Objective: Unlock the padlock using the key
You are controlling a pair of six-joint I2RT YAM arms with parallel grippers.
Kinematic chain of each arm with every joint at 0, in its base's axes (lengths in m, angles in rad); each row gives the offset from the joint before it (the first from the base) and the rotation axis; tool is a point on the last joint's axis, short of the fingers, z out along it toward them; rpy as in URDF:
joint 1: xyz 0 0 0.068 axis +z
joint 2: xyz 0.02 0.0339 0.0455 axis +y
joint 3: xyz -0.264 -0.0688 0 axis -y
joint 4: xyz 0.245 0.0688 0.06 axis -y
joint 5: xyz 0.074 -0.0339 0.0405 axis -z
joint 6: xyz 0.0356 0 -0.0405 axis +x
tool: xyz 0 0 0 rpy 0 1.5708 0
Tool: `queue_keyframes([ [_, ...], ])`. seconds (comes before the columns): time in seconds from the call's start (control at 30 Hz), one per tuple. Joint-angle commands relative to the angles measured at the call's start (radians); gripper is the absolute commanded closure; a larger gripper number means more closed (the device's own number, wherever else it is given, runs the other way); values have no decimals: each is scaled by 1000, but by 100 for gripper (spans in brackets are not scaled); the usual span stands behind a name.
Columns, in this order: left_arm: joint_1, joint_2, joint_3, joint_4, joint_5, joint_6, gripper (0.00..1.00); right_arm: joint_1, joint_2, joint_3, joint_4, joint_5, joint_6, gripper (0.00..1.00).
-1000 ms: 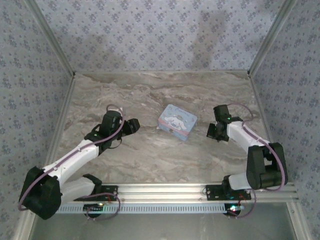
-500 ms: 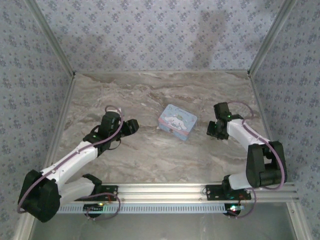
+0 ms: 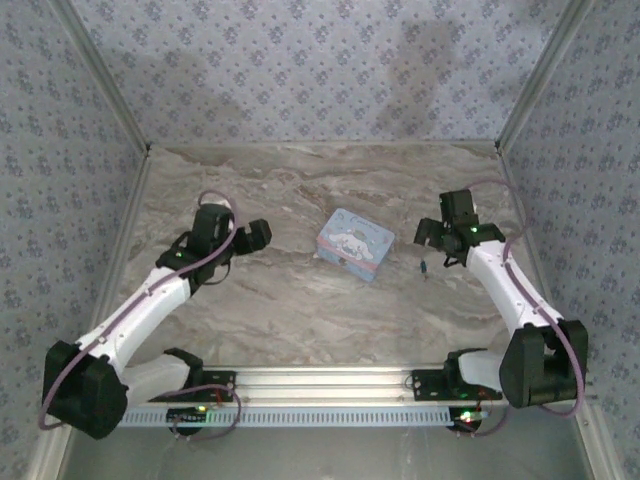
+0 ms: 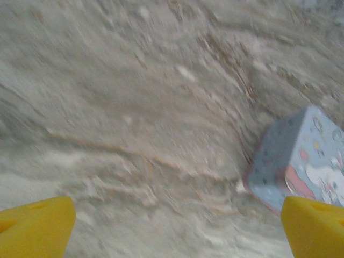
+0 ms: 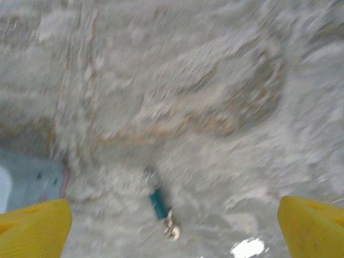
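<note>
Nearest you, the padlock (image 5: pixel 158 205) lies loose on the marble table (image 3: pixel 300 310), just right of the tin box (image 3: pixel 355 243). Your right gripper (image 5: pixel 173 226) faces it, yellow fingers (image 5: pixel 32 228) spread wide, holding nothing. Farther back, left of the box, your left gripper (image 4: pixel 172 231) is equally spread and empty.

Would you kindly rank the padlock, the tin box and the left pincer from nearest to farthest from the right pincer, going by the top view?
1. The padlock, on the table just beside the right pincer.
2. The tin box, mid-table.
3. The left pincer, beyond the box on the left side.
</note>
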Motion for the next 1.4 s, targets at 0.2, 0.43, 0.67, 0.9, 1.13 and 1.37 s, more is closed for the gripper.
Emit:
queue_keyframes([
  [0.2, 261, -25, -124, 219, -236, 311, 2, -44, -168, -379, 746, 362, -253, 0],
  [0.43, 350, 122, -315, 599, -249, 397, 2, -78, -71, -537, 1083, 316, -306, 0],
  [0.67, 357, 247, -356, 818, -226, 406, 2, -77, 73, -618, 1389, 205, -360, 0],
  [0.9, 389, 320, -416, 1060, -85, 541, 2, -72, 213, -620, 1513, 105, -413, 0],
  [1.13, 421, 434, -409, 1151, -16, 533, 2, -127, 298, -565, 1489, 6, -403, 0],
  [1.37, 421, 426, -403, 1126, -18, 532, 2, -127, 289, -554, 1452, -2, -403, 0],
])
